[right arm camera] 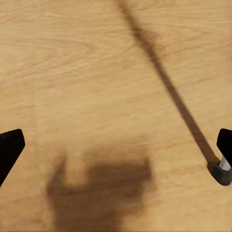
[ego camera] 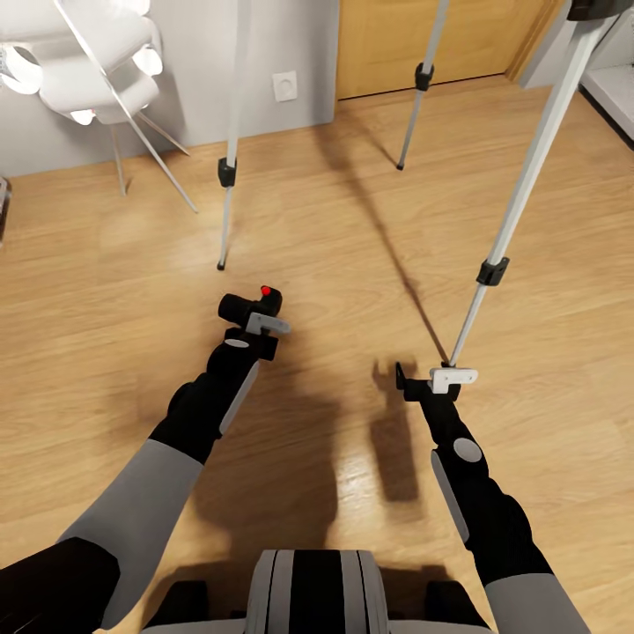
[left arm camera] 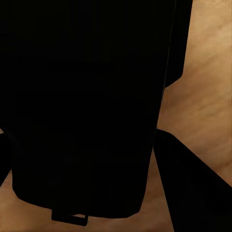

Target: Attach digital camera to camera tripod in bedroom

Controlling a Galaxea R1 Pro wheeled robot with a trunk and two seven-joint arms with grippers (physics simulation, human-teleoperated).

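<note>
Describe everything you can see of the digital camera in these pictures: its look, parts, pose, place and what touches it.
The digital camera is small, black and matte, with a short lens barrel pointing toward the head view's left and a red round button on top. It is held above the light wood floor, clamped in the left gripper, in front of the tripod's left leg. In the left wrist view it appears as a large dark mass close to the lens.

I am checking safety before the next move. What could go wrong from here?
1. The right gripper hangs open right beside a tripod foot; a small swing could knock the leg and shift the tripod.
2. The left gripper holds the camera above bare floor; a slip would drop it.
3. The tripod head is out of sight above the head view's top edge, so lifting is poorly watched.
</note>
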